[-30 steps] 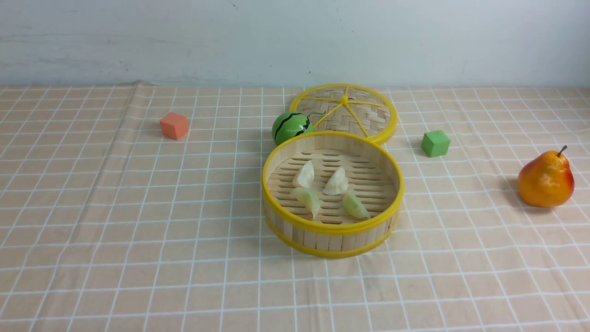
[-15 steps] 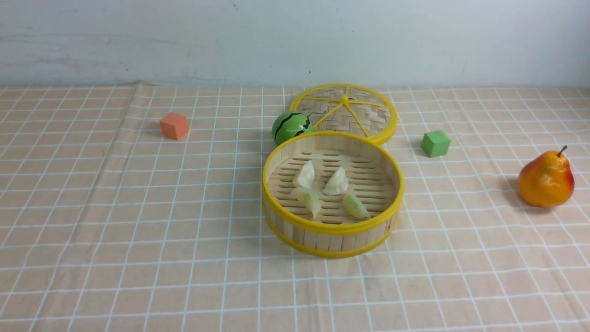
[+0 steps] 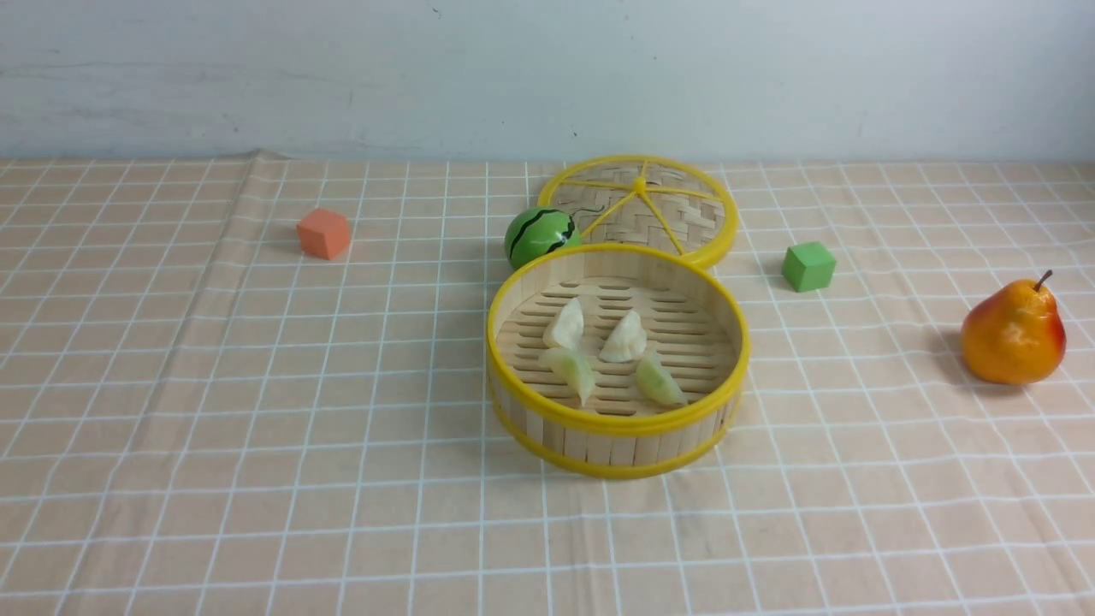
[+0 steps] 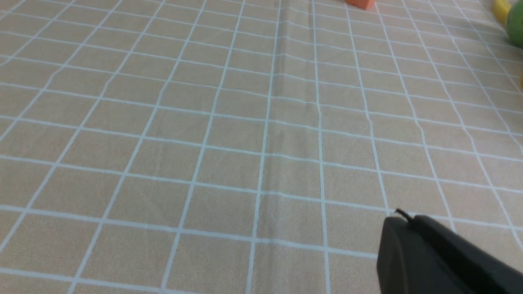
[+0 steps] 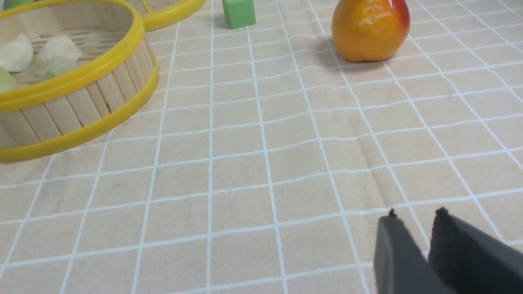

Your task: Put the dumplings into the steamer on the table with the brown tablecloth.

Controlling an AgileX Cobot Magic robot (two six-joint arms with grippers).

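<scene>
The steamer stands mid-table on the brown checked tablecloth. All the dumplings lie on its slat floor: two whitish ones and two pale green ones. Neither gripper shows in the front view. In the left wrist view my left gripper hovers over bare cloth, its jaws together and empty. In the right wrist view my right gripper is empty with a narrow gap between its tips, well apart from the steamer.
The flat woven lid lies behind the steamer, with a small watermelon ball beside it. An orange cube sits at the far left, a green cube right of the lid, and a pear at the far right.
</scene>
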